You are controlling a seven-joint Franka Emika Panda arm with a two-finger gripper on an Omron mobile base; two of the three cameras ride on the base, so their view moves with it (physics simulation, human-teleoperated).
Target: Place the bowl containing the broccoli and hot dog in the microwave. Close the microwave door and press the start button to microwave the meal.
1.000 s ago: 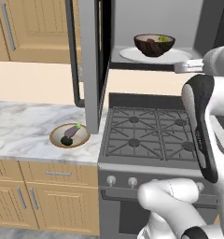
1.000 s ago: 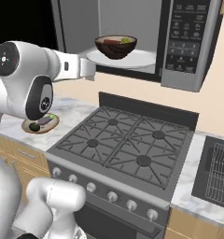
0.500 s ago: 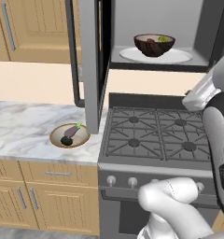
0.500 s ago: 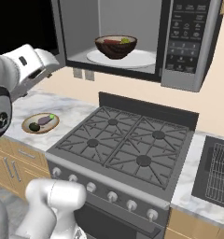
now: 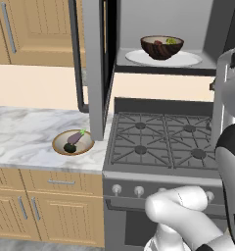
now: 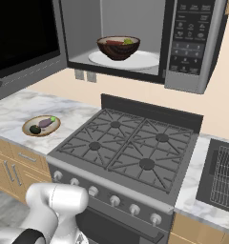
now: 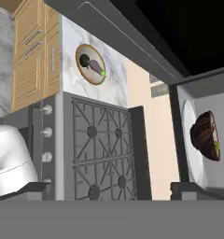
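Both base views look forward and down from behind, one from each side, sharing the stove (image 5: 161, 139), the microwave (image 6: 135, 40) and the bowl (image 6: 118, 47). The hand view, rolled sideways, looks across the stove with the microwave door (image 7: 132, 37) close above the gripper.

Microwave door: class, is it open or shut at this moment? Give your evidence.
Open. The microwave door is swung out to the left, leaving the bowl on the white turntable plate in plain sight inside.

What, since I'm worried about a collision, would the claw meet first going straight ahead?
Probably the stove grates, straight ahead of the open claw in the hand view; depth is unclear.
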